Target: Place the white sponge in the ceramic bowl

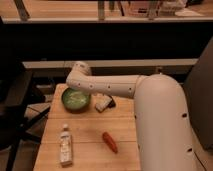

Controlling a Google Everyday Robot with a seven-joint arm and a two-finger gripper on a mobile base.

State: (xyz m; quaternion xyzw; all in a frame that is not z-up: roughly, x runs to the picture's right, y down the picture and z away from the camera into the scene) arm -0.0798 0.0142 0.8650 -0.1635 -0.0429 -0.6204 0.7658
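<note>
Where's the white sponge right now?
On the wooden table, the white sponge lies just right of the ceramic bowl, under the forearm.

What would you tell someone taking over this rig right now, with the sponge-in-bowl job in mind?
Gripper: above the ceramic bowl, left of the white sponge.
Sponge: beside the bowl's right rim, not inside it.
Bowl: at the far left of the wooden table.
Also there: a white bottle lying front left, a red pepper-like item mid-front.
Done: the gripper is above the bowl.
Left: get the sponge into the bowl and release.
</note>
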